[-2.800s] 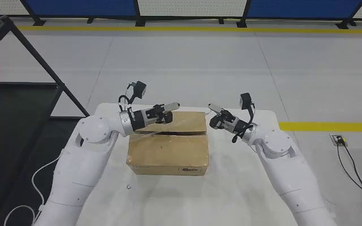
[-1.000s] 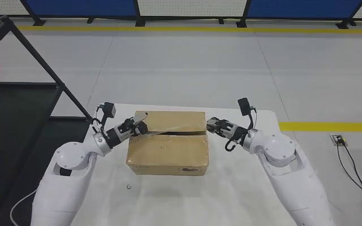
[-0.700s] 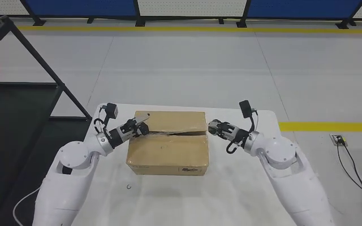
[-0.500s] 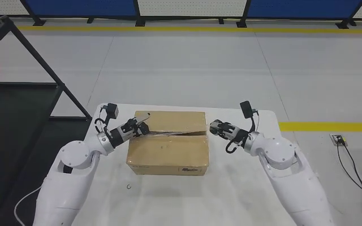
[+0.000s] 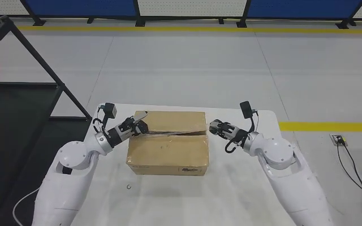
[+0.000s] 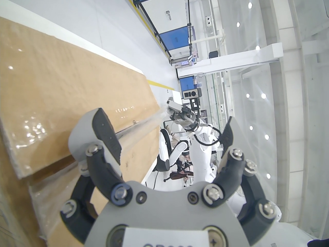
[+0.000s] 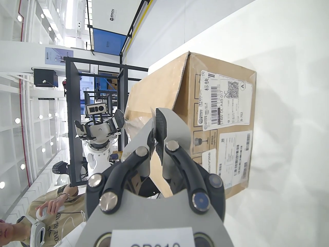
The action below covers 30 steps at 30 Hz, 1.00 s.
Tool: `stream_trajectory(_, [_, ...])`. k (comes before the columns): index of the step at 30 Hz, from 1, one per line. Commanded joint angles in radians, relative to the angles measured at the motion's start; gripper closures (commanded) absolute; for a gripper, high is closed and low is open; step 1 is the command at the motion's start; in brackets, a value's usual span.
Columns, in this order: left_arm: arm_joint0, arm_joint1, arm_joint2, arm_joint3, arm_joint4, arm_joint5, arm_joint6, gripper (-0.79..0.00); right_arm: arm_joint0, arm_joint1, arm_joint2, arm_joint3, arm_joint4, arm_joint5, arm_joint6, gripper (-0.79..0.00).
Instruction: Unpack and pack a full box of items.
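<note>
While taped, box (image 5: 167,146) between both arms' jaws

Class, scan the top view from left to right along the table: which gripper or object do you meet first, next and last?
Left gripper → cardboard box → right gripper.

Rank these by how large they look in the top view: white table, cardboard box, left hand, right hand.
1. white table
2. cardboard box
3. left hand and right hand: they look about equal, so I do not rank them.
</note>
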Motion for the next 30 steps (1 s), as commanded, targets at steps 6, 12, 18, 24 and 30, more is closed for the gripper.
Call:
stream_trajectory(6, [-0.010, -0.003, 0.024, 0.028, 0.018, 0.011, 0.034, -0.785, 0.003, 0.000, -0.009, 0.007, -0.003, 0.002, 0.003, 0.000])
stream_trajectory(12, [-0.019, -0.005, 0.035, 0.042, 0.013, 0.014, 0.032, -0.785, 0.005, 0.000, -0.013, 0.012, -0.007, 0.000, 0.006, 0.000])
stream_trajectory(18, [-0.024, -0.005, 0.043, 0.050, 0.011, 0.014, 0.022, -0.785, -0.001, 0.004, -0.013, 0.020, -0.044, -0.045, -0.007, 0.000])
stream_trajectory(24, [-0.024, -0.003, 0.043, 0.050, 0.006, 0.011, 0.017, -0.785, -0.001, 0.006, -0.008, 0.046, -0.045, -0.065, 0.002, 0.000])
stream_trajectory(30, [-0.023, -0.002, 0.043, 0.048, 0.004, 0.009, 0.015, -0.785, -0.001, 0.007, -0.009, 0.068, -0.045, -0.082, 0.005, 0.000])
